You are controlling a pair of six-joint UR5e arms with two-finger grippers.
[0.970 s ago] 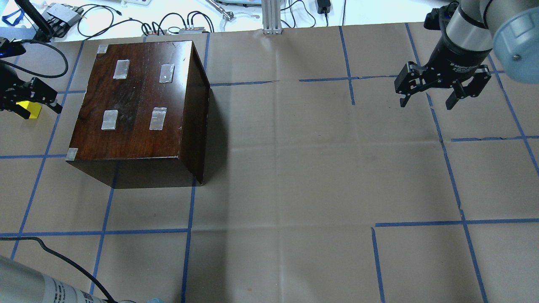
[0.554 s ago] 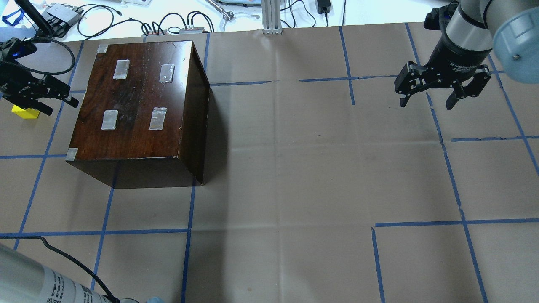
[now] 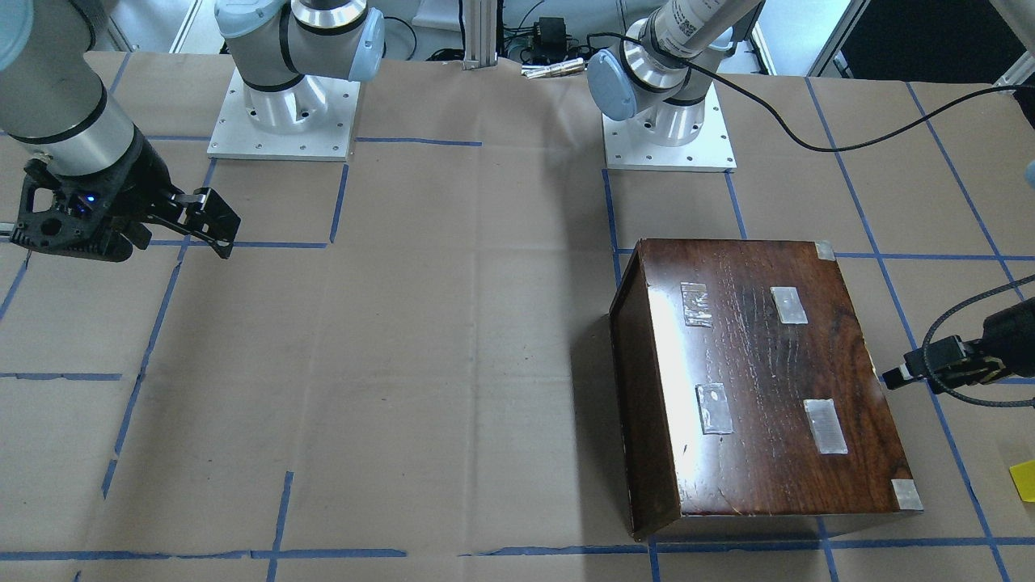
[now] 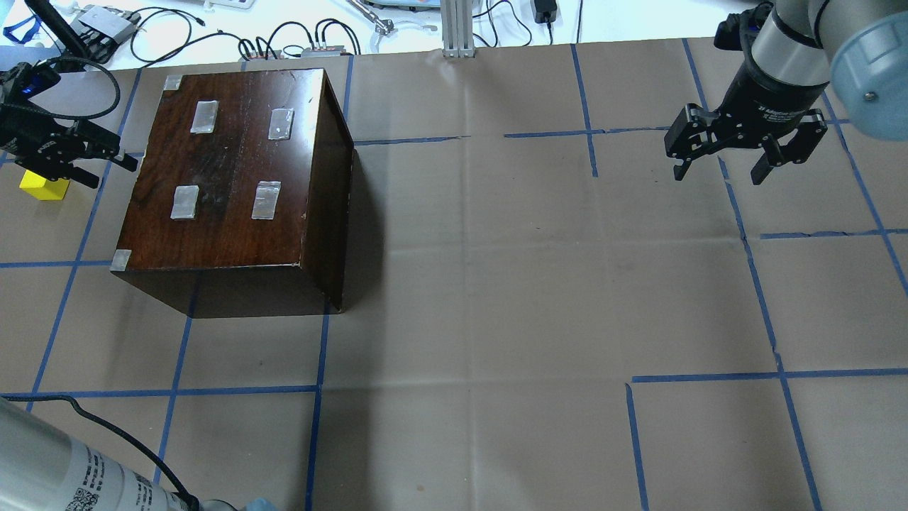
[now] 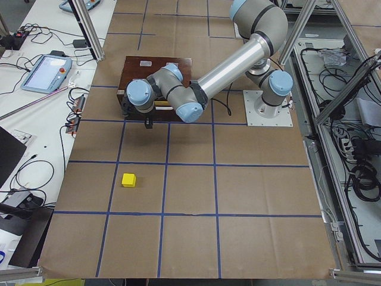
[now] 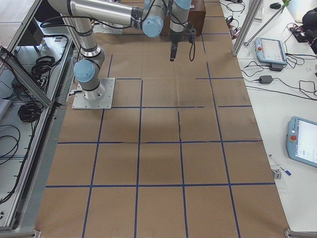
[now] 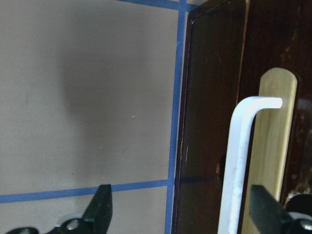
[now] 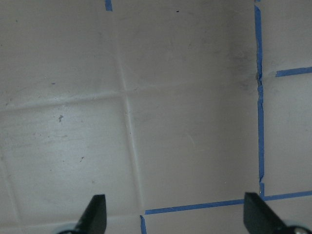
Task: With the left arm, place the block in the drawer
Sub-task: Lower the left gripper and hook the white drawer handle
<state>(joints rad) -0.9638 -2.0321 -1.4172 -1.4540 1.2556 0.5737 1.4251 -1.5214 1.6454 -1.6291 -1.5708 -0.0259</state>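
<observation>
The yellow block [image 4: 44,186] lies on the paper at the far left, apart from everything; it also shows in the exterior left view [image 5: 128,179]. My left gripper [image 4: 112,174] is open and empty, between the block and the dark-brown cabinet [image 4: 227,163], pointing at the cabinet's left face. In the left wrist view the open fingers [image 7: 102,209] frame that dark face [image 7: 209,122], which carries a white handle [image 7: 239,161] on a pale wood strip. The drawer's pale tray does not show. My right gripper [image 4: 720,170] is open and empty at the far right.
The cabinet top bears several grey tape patches [image 4: 266,199]. Blue tape lines [image 4: 454,139] grid the brown paper. Cables and small devices [image 4: 298,42] lie along the far edge. A black cable [image 4: 92,426] trails from the left arm at the near left.
My left gripper has moved away from the block, farther back and right toward the cabinet's left face. The block stays on the paper. The right arm has not moved.
</observation>
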